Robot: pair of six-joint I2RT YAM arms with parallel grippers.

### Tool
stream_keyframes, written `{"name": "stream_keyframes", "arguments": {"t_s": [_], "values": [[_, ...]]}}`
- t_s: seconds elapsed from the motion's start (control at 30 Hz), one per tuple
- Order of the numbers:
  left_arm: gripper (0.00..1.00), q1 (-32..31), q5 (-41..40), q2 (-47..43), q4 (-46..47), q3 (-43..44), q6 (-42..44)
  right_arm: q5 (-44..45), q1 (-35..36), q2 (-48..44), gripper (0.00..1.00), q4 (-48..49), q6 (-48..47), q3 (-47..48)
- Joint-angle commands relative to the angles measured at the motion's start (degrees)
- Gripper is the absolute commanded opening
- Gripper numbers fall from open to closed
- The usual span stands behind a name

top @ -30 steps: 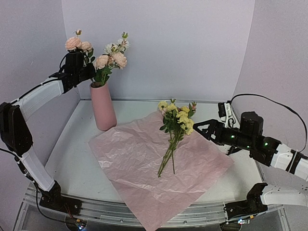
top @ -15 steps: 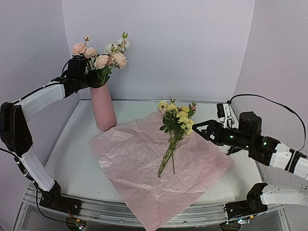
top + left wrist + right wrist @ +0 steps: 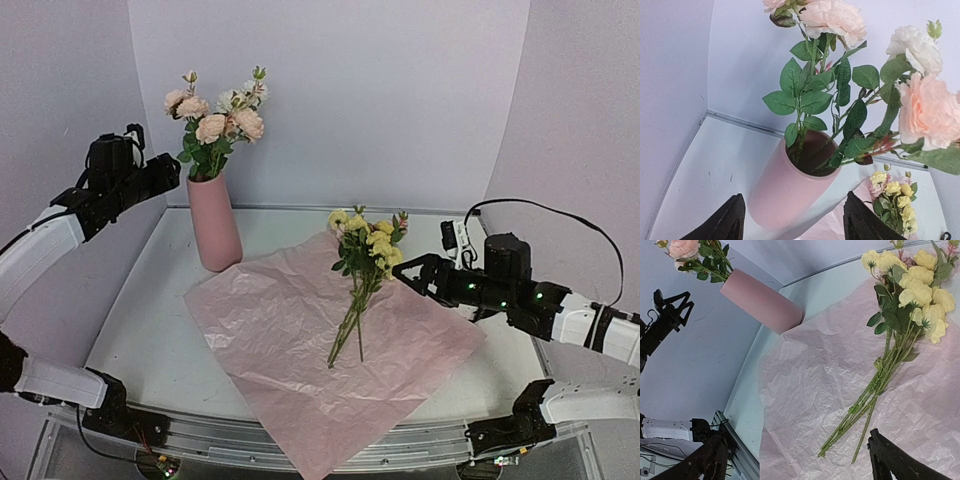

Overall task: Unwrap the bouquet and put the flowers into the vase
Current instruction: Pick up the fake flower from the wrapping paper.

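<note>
Flowers (image 3: 215, 128) released into vase (image 3: 213, 225); left gripper (image 3: 168, 172) withdrawn

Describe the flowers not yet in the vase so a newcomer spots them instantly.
Find the crinkled pink paper sheet spread mid-table. On its middle part lies a loose long-stemmed bunch. Unlike the peach blooms standing in the pink vase, its heads are yellow.

Pink flowers (image 3: 182, 102) released into the vase (image 3: 214, 228); left gripper (image 3: 166, 172) drawn back

The left gripper is withdrawn leftward from the vase mouth and is now held apart from the blooms, its jaws spread wide. The pink flowers, formerly clasped there, are left standing in the vase, shifted slightly right beside the other blooms. The right gripper (image 3: 408, 272) is brought a little nearer the yellow flowers (image 3: 372, 240).
</note>
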Motion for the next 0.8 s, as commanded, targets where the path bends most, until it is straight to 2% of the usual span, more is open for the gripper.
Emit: {"name": "stream_keyframes", "arguments": {"t_s": [0.0, 0.13, 0.2, 0.27, 0.33, 0.57, 0.7, 0.77], "values": [[0.67, 0.1, 3.8, -6.1, 0.0, -5.0, -4.4, -0.6, 0.0, 1.3, 0.98, 2.4, 0.6, 1.6], [0.67, 0.1, 9.8, -9.8, 0.0, -10.3, -8.9, 1.5, -0.1, 3.9, 0.98, 0.6, 0.7, 2.1], [0.66, 0.1, 15.3, -10.5, 0.0, -12.4, -11.5, 2.5, -0.1, 5.7, 0.96, -0.8, 1.0, 2.7], [0.63, -0.1, 19.1, -10.9, 0.1, -14.3, -14.7, 3.6, -0.1, 7.7, 0.9, -1.6, 1.6, 3.2], [0.61, -1.4, 21.5, -11.1, 0.6, -16.2, -19.2, 4.3, -0.1, 10.0, 0.78, -2.3, 2.5, 3.6], [0.6, -14.7, 13.6, -9.4, 1.4, -20.0, -24.5, 5.2, 0.0, 17.4, 0.45, -2.3, 6.2, 4.6], [0.56, -20.5, 12.8, -5.5, 3.1, -20.8, -26.3, 6.1, -0.1, 21.1, 0.38, -1.8, 7.2, 5.2], [0.56, -23.7, 9.9, -3.8, 3.7, -20.7, -26.2, 6.3, -0.1, 22.9, 0.36, -1.6, 7.4, 5.9]]}}
